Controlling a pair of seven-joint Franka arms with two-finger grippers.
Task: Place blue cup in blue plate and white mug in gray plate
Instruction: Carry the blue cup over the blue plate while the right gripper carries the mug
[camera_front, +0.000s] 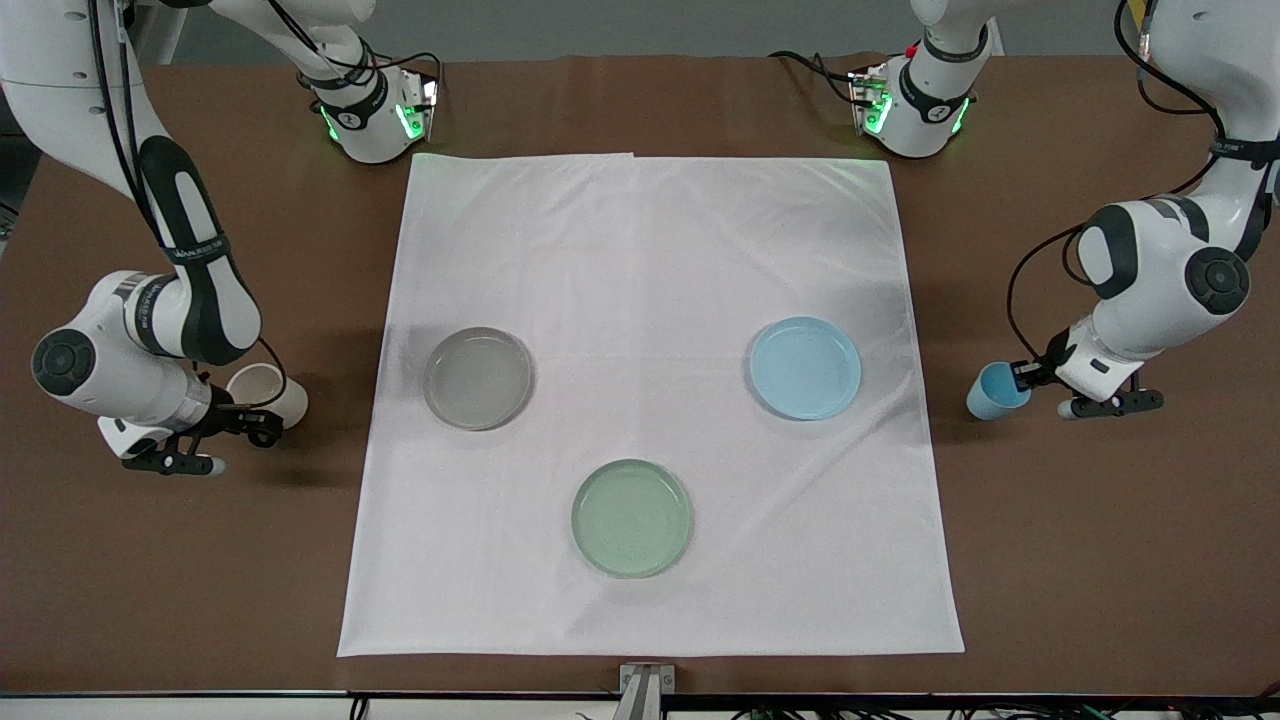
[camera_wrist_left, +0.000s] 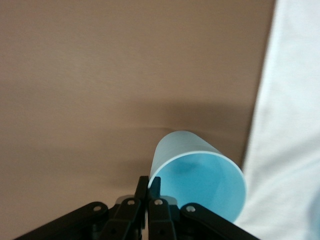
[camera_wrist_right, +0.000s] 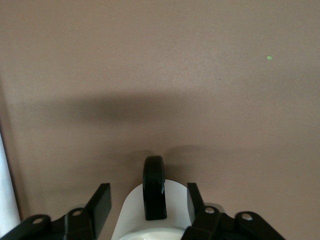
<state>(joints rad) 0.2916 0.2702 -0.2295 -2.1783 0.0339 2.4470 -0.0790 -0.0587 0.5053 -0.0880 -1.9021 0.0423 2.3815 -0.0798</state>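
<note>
While both arms sit off the white cloth (camera_front: 650, 400) at opposite ends of the brown table (camera_front: 1100, 560), we see each one at its own cup. Left gripper (camera_front: 1022, 378) is at the left arm's end of the table, over bare tabletop just beside the cloth edge. Left wrist view shows its fingers (camera_wrist_left: 154, 197) pinched together on the rim of the blue cup (camera_front: 996, 391), one finger inside the wall and one outside, so we call it clenched on the cup. Cup is tipped, with its open mouth showing in that view. We cannot tell if its base touches the table.

Right gripper (camera_front: 240, 405) is at the right arm's end, also over bare tabletop beside the cloth. White mug (camera_front: 265, 392) sits at its fingertips. In the right wrist view the mug's black handle (camera_wrist_right: 155, 187) stands between the two fingers (camera_wrist_right: 100, 202), which are spread on either side of the mug body, with gaps showing. We read it as released, not gripping.

On the cloth, the gray plate (camera_front: 478, 378) lies toward the right arm's end and the blue plate (camera_front: 805, 367) toward the left arm's end. Green plate (camera_front: 632, 517) sits between them, nearer the front camera. All three are well apart from each other.
</note>
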